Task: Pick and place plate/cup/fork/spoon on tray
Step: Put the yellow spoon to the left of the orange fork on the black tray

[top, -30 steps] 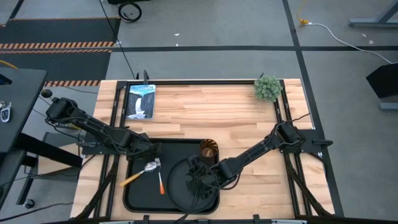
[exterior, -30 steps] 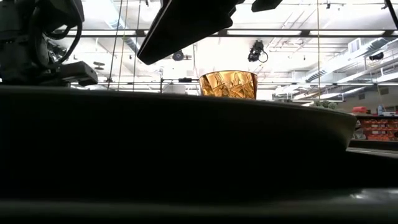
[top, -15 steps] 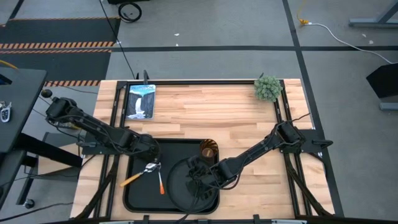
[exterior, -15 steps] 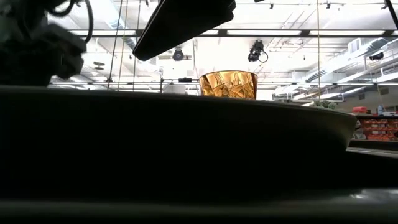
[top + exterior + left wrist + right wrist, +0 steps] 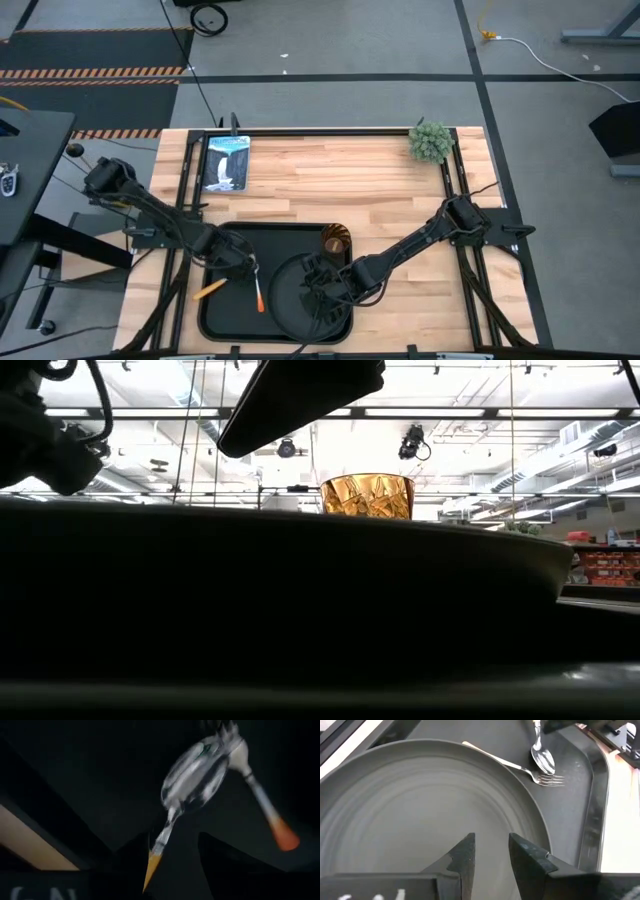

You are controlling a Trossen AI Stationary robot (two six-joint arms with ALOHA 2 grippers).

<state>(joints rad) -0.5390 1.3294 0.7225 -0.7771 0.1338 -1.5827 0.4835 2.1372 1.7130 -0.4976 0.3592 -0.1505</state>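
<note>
The spoon lies just ahead of my left gripper, bowl pointing away from it and its yellow-orange handle running back between my two dark fingers, which stand spread on either side without touching it. From above, the handle end pokes out over the left rim of the tray onto the wood, while my gripper covers the bowl. The fork rests on the tray floor just past the spoon, tines beside the bowl. My right gripper sits low over the plate, fingers a little apart and pinching nothing. The plate lies inside the tray's right part, and the cup stands upright beyond it.

Only the table-level camera shows the cup's faceted amber wall above the dark rim; both my wrist cameras show the fork tines and spoon bowl side by side.
</note>
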